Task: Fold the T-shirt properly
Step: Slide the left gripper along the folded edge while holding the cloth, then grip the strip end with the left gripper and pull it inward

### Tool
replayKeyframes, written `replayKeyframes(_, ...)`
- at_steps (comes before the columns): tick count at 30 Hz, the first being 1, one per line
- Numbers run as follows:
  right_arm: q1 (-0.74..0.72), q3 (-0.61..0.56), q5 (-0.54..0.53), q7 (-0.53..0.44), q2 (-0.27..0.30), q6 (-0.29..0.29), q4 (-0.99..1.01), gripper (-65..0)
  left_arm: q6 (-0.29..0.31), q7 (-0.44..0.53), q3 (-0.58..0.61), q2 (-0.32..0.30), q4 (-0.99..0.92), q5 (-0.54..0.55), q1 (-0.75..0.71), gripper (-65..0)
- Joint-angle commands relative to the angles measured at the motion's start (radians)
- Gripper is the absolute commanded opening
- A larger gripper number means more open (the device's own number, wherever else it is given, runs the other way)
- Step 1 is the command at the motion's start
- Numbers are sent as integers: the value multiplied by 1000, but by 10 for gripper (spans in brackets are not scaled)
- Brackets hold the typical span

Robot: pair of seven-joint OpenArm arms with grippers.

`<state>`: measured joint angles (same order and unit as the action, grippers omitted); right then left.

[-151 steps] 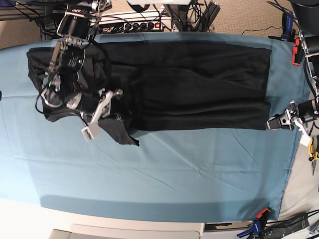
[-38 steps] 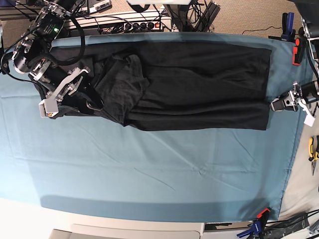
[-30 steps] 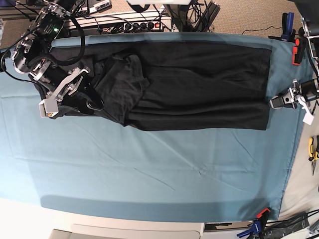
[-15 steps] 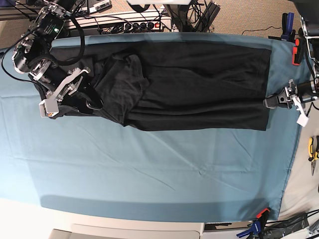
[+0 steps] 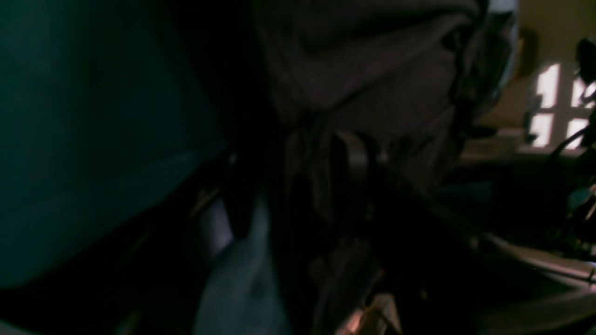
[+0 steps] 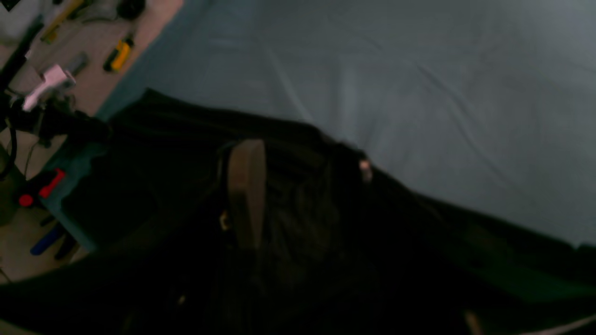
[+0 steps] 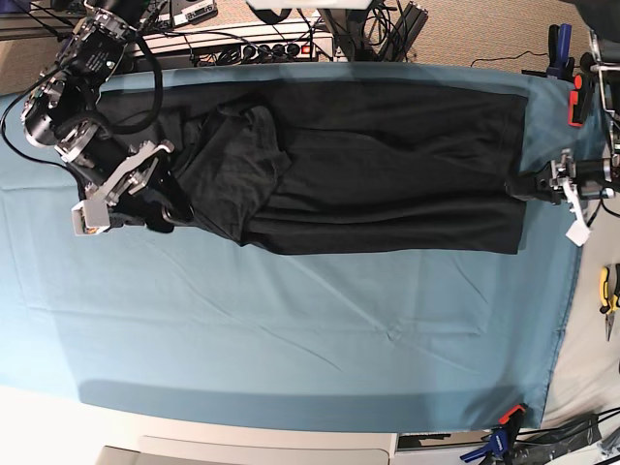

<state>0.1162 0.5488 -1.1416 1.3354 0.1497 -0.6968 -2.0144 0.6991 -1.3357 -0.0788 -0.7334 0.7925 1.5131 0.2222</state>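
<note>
The T-shirt (image 7: 387, 165) is laid flat along the far half of the teal table cloth (image 7: 310, 329), black, long axis running across the base view; its base-view-left end is bunched into folds and creases near (image 7: 232, 165), while the rest lies fairly smooth with straight edges; no graphic is seen on the upward face; the right gripper (image 7: 145, 194) is positioned at the base-view-left end of the shirt, over the crumpled portion, its fingers (image 6: 244, 186) set apart with dark fabric lying about them in the right wrist view; whether cloth is actually pinched between them cannot be told, the view being dark and blurred; the left gripper (image 7: 531, 184) is placed at the base-view-right edge of the shirt, at the hem, touching or just overlapping the cloth; in the left wrist view black fabric (image 5: 363, 70) is seen gathered close against the fingers (image 5: 354, 158), but the picture is too dim to settle whether the jaws are clenched on it or merely parted round it; power strips and cables (image 7: 271, 44) are noted beyond the far table edge; clamps (image 7: 499, 441) are fixed at the near base-view-right corner of the cloth; yellow-handled pliers (image 7: 608, 300) lie off the cloth at the base-view-right side.
</note>
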Motion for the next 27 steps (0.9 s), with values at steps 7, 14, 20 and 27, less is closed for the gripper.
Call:
replayKeyframes(7, -14, 2, -20, -27, 10, -1, -16, -393, -6, -18, -2, -45, 14, -30, 5, -377)
replayKeyframes(14, -14, 2, -20, -27, 11, -1, -16, -393, -6, -6, -2, -45, 14, -30, 5, -377)
replayKeyframes(20, -14, 2, -20, -27, 10, -1, -16, -393, -7, -7, -2, -26, 14, -30, 5, -377)
replayKeyframes(27, -14, 2, -20, -27, 11, -1, -16, -393, -7, -7, -2, 10, 14, -30, 5, -377)
